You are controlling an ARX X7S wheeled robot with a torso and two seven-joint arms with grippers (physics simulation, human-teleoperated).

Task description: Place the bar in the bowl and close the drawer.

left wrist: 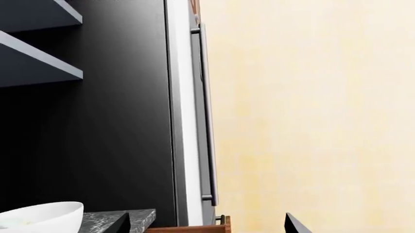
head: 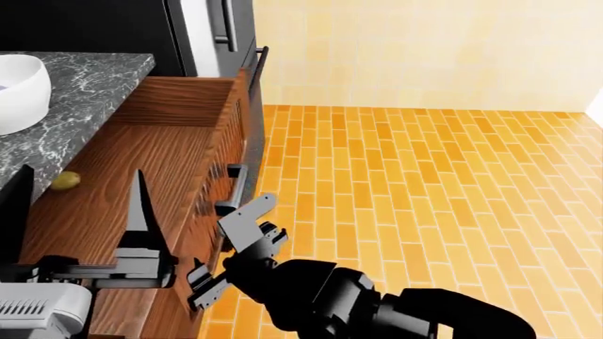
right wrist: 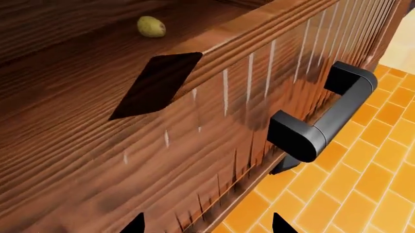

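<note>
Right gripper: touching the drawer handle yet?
Apart. Head view shows the right gripper open beside the drawer handle, clear of it; right wrist view shows the handle beyond both fingertips.

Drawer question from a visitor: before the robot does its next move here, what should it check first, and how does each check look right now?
1. Bar already in the bowl: cannot tell, its inside barely shows.
2. Drawer free of loose things: not ok, a small yellow-green lump lies inside.
3. Left hand out of the drawer's way: cannot tell. In the head view it overlaps the open drawer, and its height is unclear.
4. Right hand ready at the drawer front: ok, it is open and close to the handle.
5. Drawer closed: not ok, it is pulled far out.
</note>
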